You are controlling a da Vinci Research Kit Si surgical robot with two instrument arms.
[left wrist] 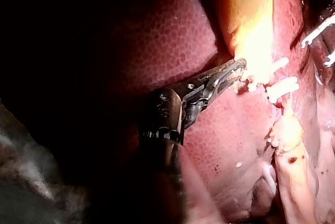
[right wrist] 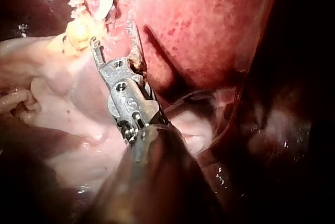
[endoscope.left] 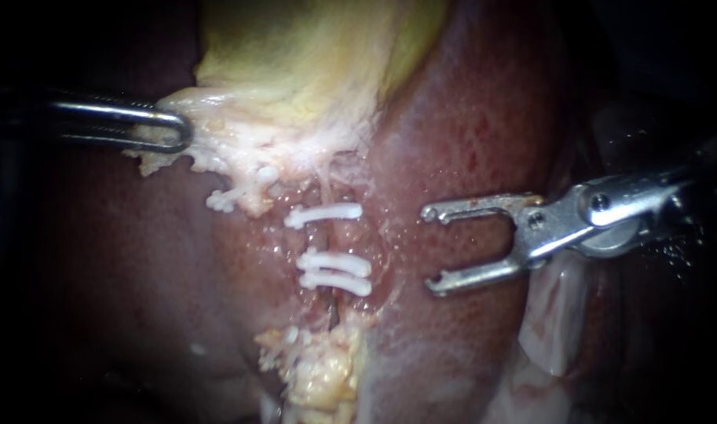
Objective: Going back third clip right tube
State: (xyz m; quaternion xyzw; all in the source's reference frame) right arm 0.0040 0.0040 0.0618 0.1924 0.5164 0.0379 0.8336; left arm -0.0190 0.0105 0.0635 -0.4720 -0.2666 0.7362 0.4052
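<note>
- Dark red liver (endoscope.left: 484,118) backs the field, with the yellow gallbladder (endoscope.left: 311,55) above.
- Three white clips (endoscope.left: 334,263) cross the right tube (endoscope.left: 327,238); the right instrument (endoscope.left: 430,248) stands just beside them, jaws gaping and empty.
- Best withdrawn straight along its shaft, clear of the clips, while the left instrument (endoscope.left: 173,129) clamps the gallbladder's pale edge.
- Much of the tube is buried in tissue, and both shafts fade into the dark.

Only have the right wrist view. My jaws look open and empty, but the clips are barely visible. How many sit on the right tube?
Observer: Endoscope view shows three white clips across the right tube: one upper, two close together below.
Operator: Right instrument touching them?
Observer: No. The right instrument sits apart from them, beside the lower pair, over the liver.
Operator: Left instrument?
Observer: The left instrument has its jaws shut on pale tissue at the gallbladder edge.
</note>
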